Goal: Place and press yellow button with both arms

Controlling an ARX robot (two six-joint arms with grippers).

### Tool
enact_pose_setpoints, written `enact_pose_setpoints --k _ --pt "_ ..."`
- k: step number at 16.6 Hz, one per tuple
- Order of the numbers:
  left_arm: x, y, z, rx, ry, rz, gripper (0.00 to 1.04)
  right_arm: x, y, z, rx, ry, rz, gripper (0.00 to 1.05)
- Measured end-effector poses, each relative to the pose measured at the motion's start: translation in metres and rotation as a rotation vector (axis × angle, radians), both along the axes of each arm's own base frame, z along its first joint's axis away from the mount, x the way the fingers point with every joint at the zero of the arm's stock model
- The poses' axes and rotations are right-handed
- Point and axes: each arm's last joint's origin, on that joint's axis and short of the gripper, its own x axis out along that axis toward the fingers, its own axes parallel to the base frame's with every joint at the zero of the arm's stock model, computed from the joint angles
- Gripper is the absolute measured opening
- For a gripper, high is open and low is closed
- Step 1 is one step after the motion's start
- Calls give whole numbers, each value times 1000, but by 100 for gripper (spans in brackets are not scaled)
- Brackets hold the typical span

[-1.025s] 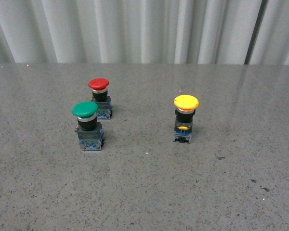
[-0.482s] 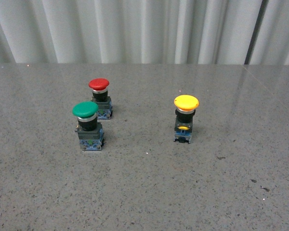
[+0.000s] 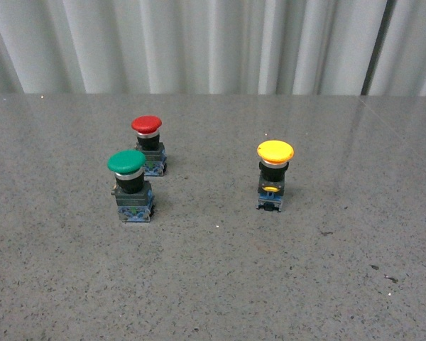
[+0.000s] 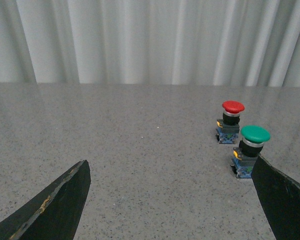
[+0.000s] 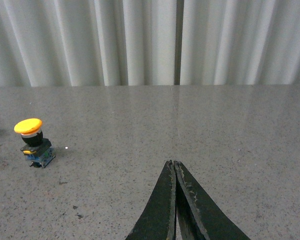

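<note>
The yellow button [image 3: 274, 174] stands upright on the grey table, right of centre in the front view; it also shows in the right wrist view [image 5: 33, 142], far off to one side of my right gripper [image 5: 173, 163], which is shut on nothing. My left gripper [image 4: 171, 167] is open and empty, its jaws spread wide over bare table. The yellow button does not show in the left wrist view. Neither arm shows in the front view.
A green-capped button [image 3: 130, 186] and a red-capped button [image 3: 148, 145] stand close together left of the yellow one. Both show in the left wrist view, the green one [image 4: 250, 150] just beyond one finger, the red one [image 4: 230, 121] behind it. A white pleated curtain [image 3: 213, 42] backs the table.
</note>
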Motion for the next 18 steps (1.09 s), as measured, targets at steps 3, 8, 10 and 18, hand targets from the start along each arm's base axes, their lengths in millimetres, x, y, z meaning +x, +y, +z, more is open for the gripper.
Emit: enact_pose_setpoints --k 3,8,10,18 --pt "0 0 0 0 0 0 98 0 0 0 0 0 0 3" --pt "0 0 0 0 0 0 98 0 0 0 0 0 0 57" --pt "0 0 0 0 0 0 98 0 0 0 0 0 0 79" --pt "0 0 0 0 0 0 98 0 0 0 0 0 0 98"
